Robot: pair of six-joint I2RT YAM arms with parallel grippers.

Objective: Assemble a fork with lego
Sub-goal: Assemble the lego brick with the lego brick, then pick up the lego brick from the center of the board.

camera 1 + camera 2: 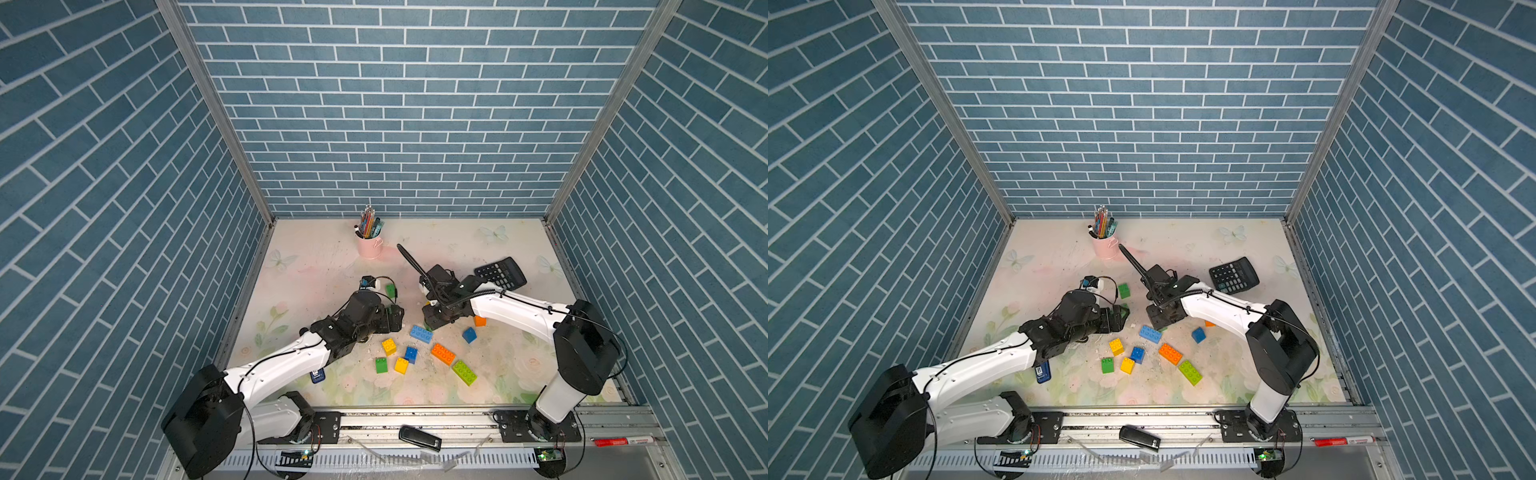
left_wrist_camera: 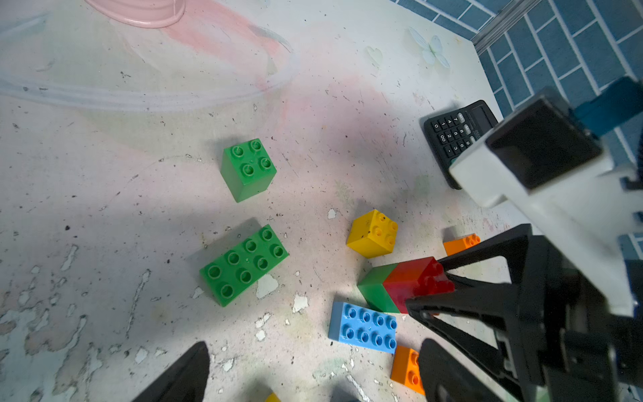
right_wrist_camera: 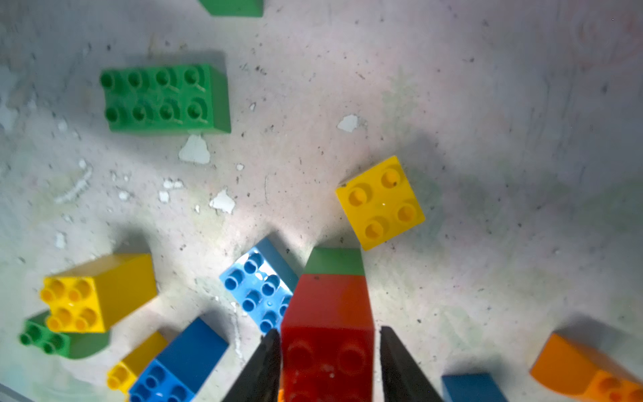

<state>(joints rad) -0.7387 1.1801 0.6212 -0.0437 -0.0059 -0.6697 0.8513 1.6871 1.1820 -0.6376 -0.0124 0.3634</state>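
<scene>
**Right tool** (image 3: 328,330): the jaws stand apart and straddle the red square brick (image 3: 327,299). One finger lies at the brick's side wall and the other shows a thin gap, so no clamp is evident. The red square brick sits studs-up on the green base brick (image 3: 334,261). This stack appears to stand on the worktop (image 1: 316,266) near its centre, and the tool hides most of it in both top views.

**Left tool** (image 2: 315,346): the jaws are wide apart with nothing between them.

**Positions:** the clock is centred on the right tool in a top view, with 12 o'clock toward the back wall.
- 9 o'clock: the left tool, over the green oblong brick (image 2: 243,264).
- 7 o'clock: the light-blue oblong brick (image 1: 420,333), just beside the stack.
- 10 o'clock: the lone green square brick (image 1: 390,289).
- 6 o'clock: the orange oblong brick (image 1: 443,354).
- 5 o'clock: the lime oblong brick (image 1: 464,372).
- 2 o'clock: the calculator (image 1: 500,272).
- 11 o'clock: the pink pen cup (image 1: 370,245).

The yellow square brick (image 3: 379,202) lies near the stack without touching it.

**Handling (judgement):** the bricks look like rigid moulded plastic, light and hollow.
- The side walls are smooth and glossy and may slip under a light pinch.
- The tool should take hold on two opposite flat walls, below the studs.
- The stud joint holds by friction only, so a sideways pull on the upper brick could split the stack.
- Pressing straight down should seat a joint.

**Surfaces:** the brick tops carry round studs, four on the square bricks and eight on the oblong ones. The worktop covering is a pale floral print, scuffed and flaking.
</scene>
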